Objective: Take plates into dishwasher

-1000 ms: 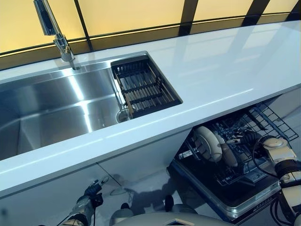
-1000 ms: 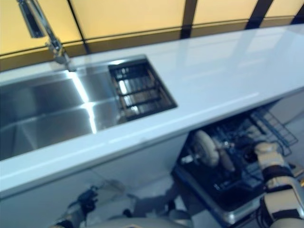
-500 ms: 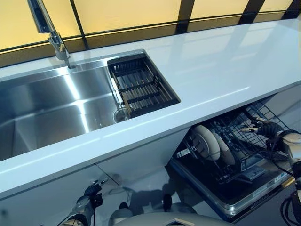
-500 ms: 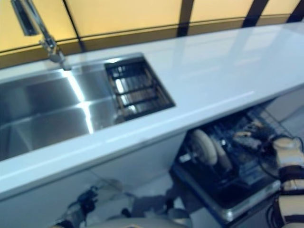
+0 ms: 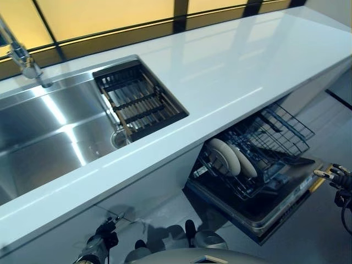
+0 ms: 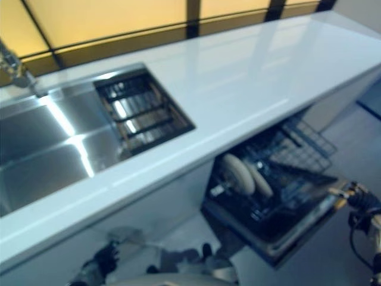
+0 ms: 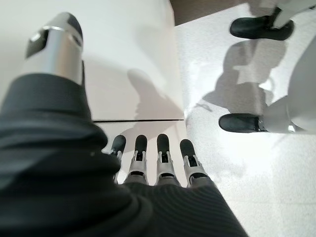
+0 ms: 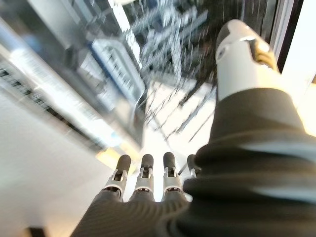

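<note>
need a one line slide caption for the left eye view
Two plates stand in the dishwasher rack below the counter, right robot hand open and empty beside it.

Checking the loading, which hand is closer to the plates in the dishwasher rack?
Right. The right hand is beside the open door's outer edge, empty; the left hand hangs by the cabinet under the sink, farther from the plates.
</note>
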{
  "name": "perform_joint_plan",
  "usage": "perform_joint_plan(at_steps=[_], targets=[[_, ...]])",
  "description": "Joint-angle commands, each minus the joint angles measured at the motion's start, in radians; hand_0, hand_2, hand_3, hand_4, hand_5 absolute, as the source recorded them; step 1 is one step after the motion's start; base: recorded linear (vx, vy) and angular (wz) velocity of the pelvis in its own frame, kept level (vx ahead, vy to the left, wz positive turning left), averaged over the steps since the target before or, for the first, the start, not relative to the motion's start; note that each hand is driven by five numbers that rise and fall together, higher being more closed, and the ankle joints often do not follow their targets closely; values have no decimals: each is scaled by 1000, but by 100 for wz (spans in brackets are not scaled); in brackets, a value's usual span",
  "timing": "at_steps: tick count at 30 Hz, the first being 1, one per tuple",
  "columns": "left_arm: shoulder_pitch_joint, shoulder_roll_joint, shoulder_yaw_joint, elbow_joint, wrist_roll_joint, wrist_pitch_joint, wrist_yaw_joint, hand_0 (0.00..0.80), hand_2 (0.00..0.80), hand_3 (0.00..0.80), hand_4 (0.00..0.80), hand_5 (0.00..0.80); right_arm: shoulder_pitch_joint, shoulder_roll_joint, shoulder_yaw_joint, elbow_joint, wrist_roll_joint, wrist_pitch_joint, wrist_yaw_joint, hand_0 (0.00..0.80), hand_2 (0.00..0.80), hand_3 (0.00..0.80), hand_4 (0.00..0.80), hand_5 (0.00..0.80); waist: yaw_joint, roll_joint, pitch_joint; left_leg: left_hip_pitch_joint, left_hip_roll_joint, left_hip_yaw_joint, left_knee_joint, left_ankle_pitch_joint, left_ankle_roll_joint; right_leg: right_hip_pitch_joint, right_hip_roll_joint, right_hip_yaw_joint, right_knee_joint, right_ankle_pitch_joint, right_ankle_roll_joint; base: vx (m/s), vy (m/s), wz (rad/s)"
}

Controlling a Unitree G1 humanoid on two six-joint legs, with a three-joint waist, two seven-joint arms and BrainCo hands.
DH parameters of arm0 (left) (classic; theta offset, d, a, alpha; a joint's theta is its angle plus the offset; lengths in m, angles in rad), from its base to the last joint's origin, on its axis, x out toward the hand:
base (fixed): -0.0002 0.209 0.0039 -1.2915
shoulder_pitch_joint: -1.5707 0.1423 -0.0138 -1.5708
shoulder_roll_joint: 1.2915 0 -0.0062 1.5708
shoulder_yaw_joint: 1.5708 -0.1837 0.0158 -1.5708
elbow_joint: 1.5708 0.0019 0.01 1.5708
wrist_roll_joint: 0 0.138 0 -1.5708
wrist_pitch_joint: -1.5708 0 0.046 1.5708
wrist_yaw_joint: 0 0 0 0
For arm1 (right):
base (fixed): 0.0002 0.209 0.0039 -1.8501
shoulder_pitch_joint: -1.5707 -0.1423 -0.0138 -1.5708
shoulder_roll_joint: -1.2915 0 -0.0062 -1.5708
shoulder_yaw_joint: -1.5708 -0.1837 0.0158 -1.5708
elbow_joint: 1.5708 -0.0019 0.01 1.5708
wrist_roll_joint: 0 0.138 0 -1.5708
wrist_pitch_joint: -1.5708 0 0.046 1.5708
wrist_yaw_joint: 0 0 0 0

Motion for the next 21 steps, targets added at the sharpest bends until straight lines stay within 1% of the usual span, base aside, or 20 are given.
perform_joint_plan(at_steps=[1, 3, 7, 8, 9, 11, 13, 15, 19, 20, 21], targets=[[-94, 26, 25, 0, 11, -51, -3, 0, 0, 0, 0, 0, -41, 46, -30, 4, 80, -83, -27, 0, 0, 0, 0, 0, -19, -16, -8, 9, -2, -35, 4, -50, 51, -5, -30, 33, 52, 0, 81, -24, -6, -15], [-95, 26, 24, -2, 9, -55, -3, 0, 0, 0, 0, 0, -27, 89, -40, 27, 105, -97, -12, 0, 0, 0, 0, 0, -28, -7, -5, 11, -4, -30, 4, -52, 53, -11, -31, 38, 56, -1, 82, -17, -14, -22], [-97, 30, 22, 4, 14, -66, -12, 0, 0, 0, 0, 0, -17, 158, -58, 103, 206, -158, 16, 0, 0, 0, 0, 0, -38, 12, -3, 10, -8, -21, 4, -54, 55, -18, -32, 44, 60, -6, 82, -9, -29, -6], [-99, 31, 24, 9, 16, -68, -16, 0, 0, 0, 0, 0, -12, 180, -64, 125, 240, -174, 47, 0, 0, 0, 0, 0, -41, 19, -2, 9, -9, -20, 4, -54, 55, -21, -33, 44, 61, -7, 81, -10, -46, -1], [-101, 32, 26, 12, 18, -68, -18, 0, 0, 0, 0, 0, -11, 201, -66, 142, 256, -212, 57, 0, 0, 0, 0, 0, -42, 25, -1, 7, -10, -20, 4, -54, 54, -24, -33, 44, 62, -8, 81, -13, -58, -2], [-105, 31, 25, 17, 16, -72, -22, 0, 0, 0, 0, 0, -12, 234, -68, 192, 300, -224, 58, 0, 0, 0, 0, 0, -46, 39, 4, 3, -12, -19, 4, -53, 54, -31, -34, 43, 64, -9, 81, -14, -65, -3], [-104, 30, 22, 17, 17, -76, -25, 0, 0, 0, 0, 0, -11, 260, -76, 245, 324, -241, 92, 0, 0, 0, 0, 0, -46, 52, 10, 0, -15, -21, 4, -52, 53, -36, -35, 41, 67, -11, 80, -18, -71, -6], [-105, 30, 17, 15, 20, -78, -32, 0, 0, 0, 0, 0, -18, 277, -72, 287, 365, -236, 112, 0, 0, 0, 0, 0, -44, 65, 18, -4, -18, -25, 4, -51, 54, -40, -37, 40, 68, -12, 79, -49, -68, -7], [-123, 24, -3, 10, -3, -89, -34, 0, 0, 0, 0, 0, -65, 296, -60, 386, 474, -220, 166, 0, 0, 0, 0, 0, -37, 105, 47, -32, -26, -41, 6, -40, 48, -61, -43, 29, 66, -11, 74, -90, -56, -3], [-126, 19, -6, 3, -15, -93, -41, 0, 0, 0, 0, 0, -77, 297, -58, 403, 498, -219, 182, 0, 0, 0, 0, 0, -37, 123, 59, -41, -31, -45, 6, -35, 45, -67, -45, 28, 64, -12, 71, -95, 21, -1], [-129, 15, -8, -2, -23, -93, -43, 0, 0, 0, 0, 0, -84, 298, -55, 410, 514, -213, 194, 0, 0, 0, 0, 0, -37, 135, 65, -47, -34, -48, 6, -32, 43, -71, -47, 27, 63, -12, 70, -109, 58, -2]])
